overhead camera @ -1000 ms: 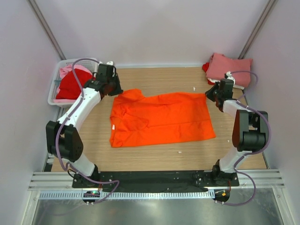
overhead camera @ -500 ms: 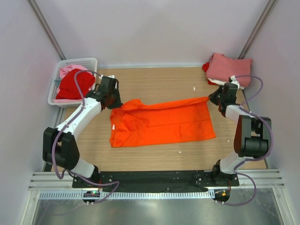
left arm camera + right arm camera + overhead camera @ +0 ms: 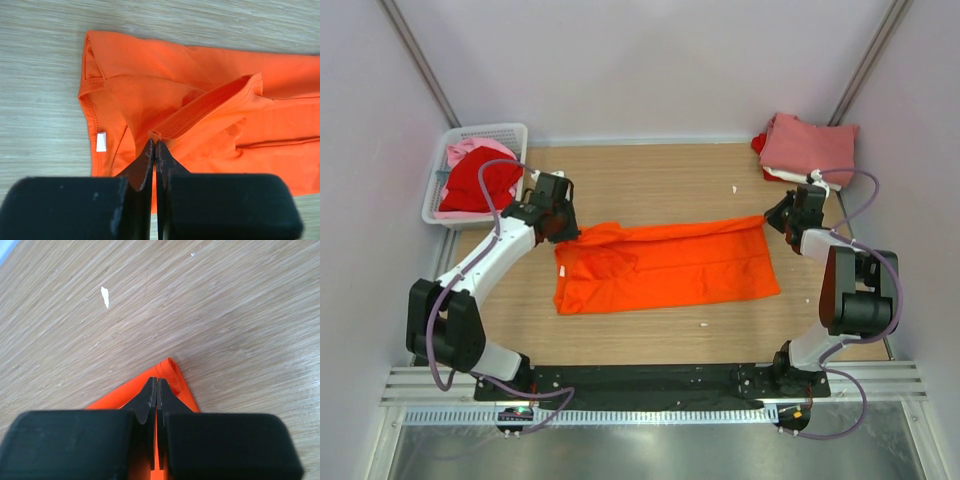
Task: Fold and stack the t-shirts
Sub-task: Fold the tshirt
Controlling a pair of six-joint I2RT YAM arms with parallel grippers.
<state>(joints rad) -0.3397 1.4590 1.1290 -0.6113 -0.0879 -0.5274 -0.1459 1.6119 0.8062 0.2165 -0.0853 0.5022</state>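
Observation:
A bright orange t-shirt [image 3: 665,268] lies across the middle of the wooden table, its far edge lifted and drawn toward the near side. My left gripper [image 3: 572,232] is shut on the shirt's far left edge by the collar [image 3: 156,142]; a small white label [image 3: 101,142] shows on the shirt. My right gripper [image 3: 772,218] is shut on the far right corner of the orange shirt [image 3: 172,375]. A stack of folded shirts, salmon-pink on top [image 3: 807,145], sits at the far right corner. Red [image 3: 478,183] and pale pink [image 3: 462,152] shirts fill the basket.
A white mesh basket [image 3: 485,133] stands at the far left corner beside the left arm. Small white scraps [image 3: 734,189] lie on the wood; one shows in the right wrist view [image 3: 105,296]. Metal rails run along the near edge [image 3: 640,385].
Both grippers have pulled the orange shirt's far edge toward the near side, folding it over itself. The shirt now looks narrower front to back.

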